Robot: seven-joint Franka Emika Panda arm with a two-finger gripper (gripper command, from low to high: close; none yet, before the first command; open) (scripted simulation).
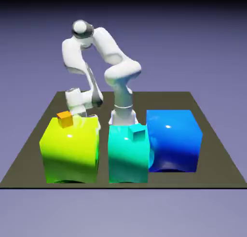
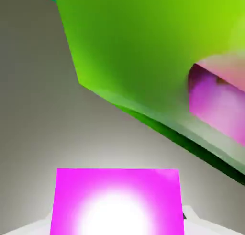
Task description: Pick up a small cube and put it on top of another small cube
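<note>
In the hand view a small magenta cube [image 2: 117,200] fills the space between my gripper's [image 2: 118,225] grey fingertips [image 2: 195,219], and the jaws are shut on it. In the exterior view my gripper [image 1: 81,113] is low behind the large yellow-green block [image 1: 71,149], which hides the magenta cube. A tiny orange cube [image 1: 64,119] rests on that block's top, near its far-left corner. A tiny teal cube [image 1: 137,131] sits on top of the large teal block [image 1: 128,156].
A large blue block [image 1: 172,140] stands at the exterior view's right, touching the teal block. The three big blocks form a row on the dark mat [image 1: 29,149]. In the hand view the yellow-green block [image 2: 143,47] looms close above, with a pink glint [image 2: 215,100] on its face.
</note>
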